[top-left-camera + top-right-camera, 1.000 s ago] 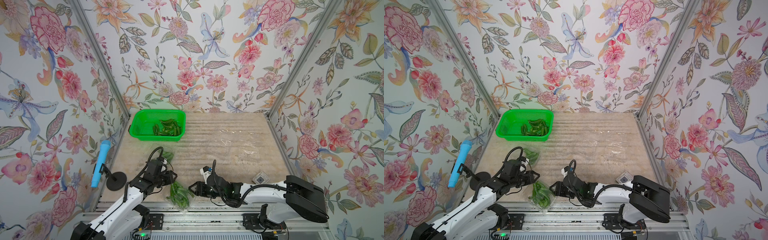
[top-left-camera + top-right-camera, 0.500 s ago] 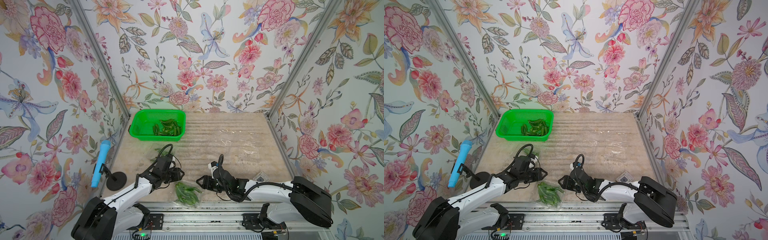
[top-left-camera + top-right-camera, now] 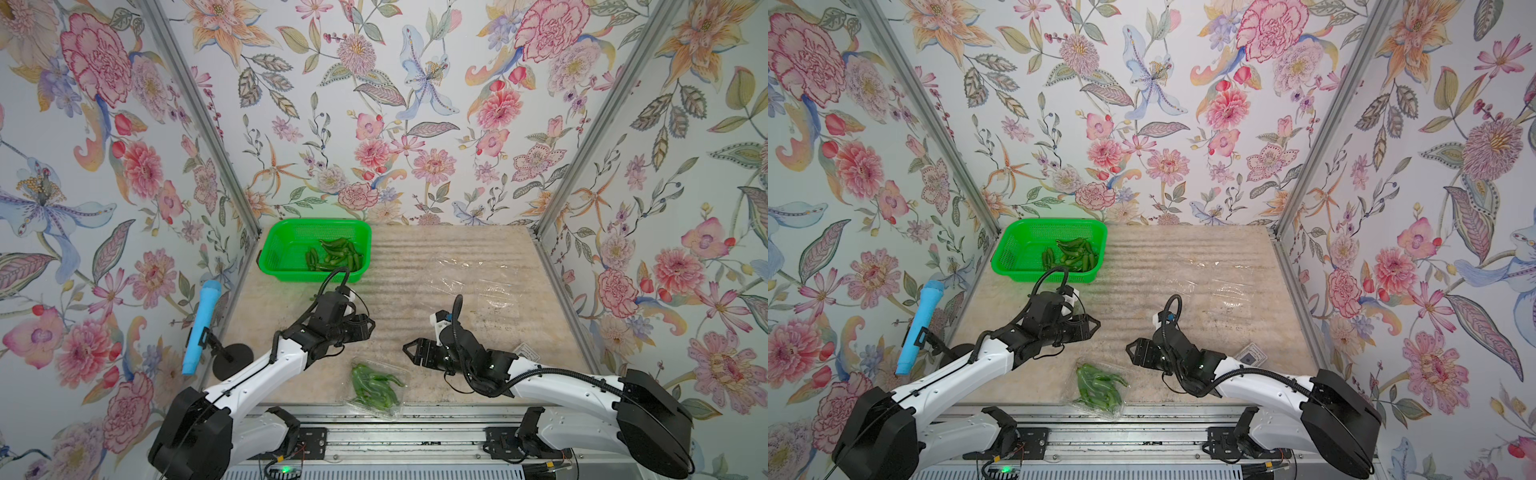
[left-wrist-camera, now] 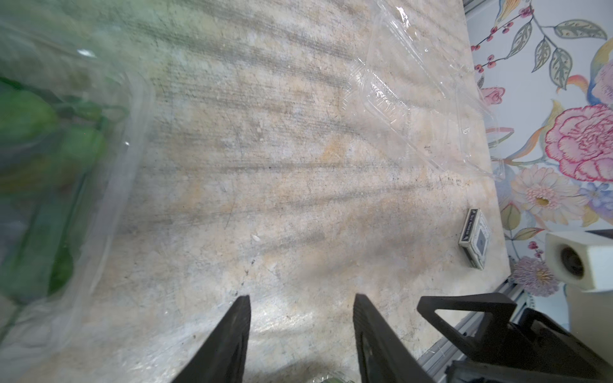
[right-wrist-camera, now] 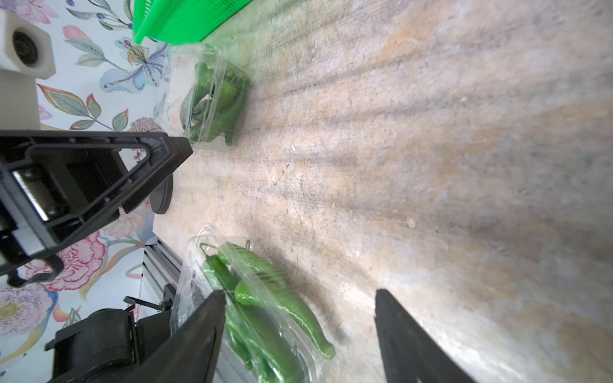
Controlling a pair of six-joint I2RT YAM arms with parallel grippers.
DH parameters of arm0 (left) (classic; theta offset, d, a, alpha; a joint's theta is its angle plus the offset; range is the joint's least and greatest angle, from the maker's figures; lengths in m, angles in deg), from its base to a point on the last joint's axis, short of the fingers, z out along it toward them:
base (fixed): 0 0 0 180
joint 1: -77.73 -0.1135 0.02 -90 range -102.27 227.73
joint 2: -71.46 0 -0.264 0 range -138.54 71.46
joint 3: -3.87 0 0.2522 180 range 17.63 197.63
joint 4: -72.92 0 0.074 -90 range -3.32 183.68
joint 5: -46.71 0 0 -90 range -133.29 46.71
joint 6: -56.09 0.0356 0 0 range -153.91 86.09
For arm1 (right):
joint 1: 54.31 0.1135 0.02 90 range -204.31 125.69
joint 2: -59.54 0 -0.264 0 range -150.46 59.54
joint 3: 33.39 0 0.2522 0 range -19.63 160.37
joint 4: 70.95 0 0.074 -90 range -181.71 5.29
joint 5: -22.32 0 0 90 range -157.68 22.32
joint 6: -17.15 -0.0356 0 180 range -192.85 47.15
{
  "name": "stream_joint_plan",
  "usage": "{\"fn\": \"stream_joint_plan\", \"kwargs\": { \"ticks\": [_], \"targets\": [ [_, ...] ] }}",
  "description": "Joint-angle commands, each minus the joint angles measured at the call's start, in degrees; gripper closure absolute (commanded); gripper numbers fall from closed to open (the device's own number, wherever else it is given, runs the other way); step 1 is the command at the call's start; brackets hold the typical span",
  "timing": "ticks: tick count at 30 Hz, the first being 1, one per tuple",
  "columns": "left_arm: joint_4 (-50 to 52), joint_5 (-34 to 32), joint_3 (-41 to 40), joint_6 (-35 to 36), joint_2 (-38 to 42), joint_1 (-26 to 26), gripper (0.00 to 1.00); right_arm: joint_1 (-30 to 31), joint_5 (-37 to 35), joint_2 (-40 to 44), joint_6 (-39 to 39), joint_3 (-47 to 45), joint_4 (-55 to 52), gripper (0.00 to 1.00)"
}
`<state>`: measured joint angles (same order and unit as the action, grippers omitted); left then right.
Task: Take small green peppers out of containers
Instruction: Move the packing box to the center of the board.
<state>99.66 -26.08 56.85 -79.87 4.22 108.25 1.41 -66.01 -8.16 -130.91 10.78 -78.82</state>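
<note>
Near the right gripper (image 3: 411, 352) lies a pepper-filled container (image 3: 376, 388).

You've got bright, even, diffuse overhead light in both top views; walls (image 3: 374, 104) are well lit. The counter (image 3: 415, 257) shows soft dark bands & faint shadows under the arms (image 3: 266, 365). The clear containers (image 3: 478, 282) near the counter's right edge show only as white glints. Top views are sharp, w/ wide-angle stretch toward the frame edges.

Left wrist view: the pepper pack (image 4: 49, 149) is badly blurred; mid-counter is sharper. Right wrist view: the green basket (image 5: 185, 20) & far pack (image 5: 212, 99) are soft. The near pack (image 5: 258, 298) is crisp, w/ glare on the plastic & a dark shadow beside it. The jaws read as dark silhouettes.
</note>
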Motion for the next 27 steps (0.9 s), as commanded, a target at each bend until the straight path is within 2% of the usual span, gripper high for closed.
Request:
{"fn": "stream_joint_plan", "kwargs": {
  "ticks": [1,6,10,19,27],
  "targets": [
    [11.9,-2.4,0.8,4.8,2.6,-1.2,0.43,1.3,0.7,2.4,-2.4,-0.8,-3.8,0.28],
    [17.2,-0.8,-2.0,6.0,8.6,-1.9,0.4,4.8,-0.2,4.6,-6.1,-2.5,-4.1,0.29],
    [15.2,2.1,-5.0,4.1,11.5,-2.0,0.38,7.2,-0.2,3.0,-8.0,-2.5,-3.5,0.28],
    [14.7,3.9,-11.0,3.5,15.9,-1.8,0.37,11.5,0.4,-2.8,-11.7,-3.5,3.0,0.27],
    [12.3,7.0,-13.8,2.6,17.2,-1.0,0.43,12.1,1.1,-3.7,-12.4,-4.2,5.8,0.27]
  ]
}}
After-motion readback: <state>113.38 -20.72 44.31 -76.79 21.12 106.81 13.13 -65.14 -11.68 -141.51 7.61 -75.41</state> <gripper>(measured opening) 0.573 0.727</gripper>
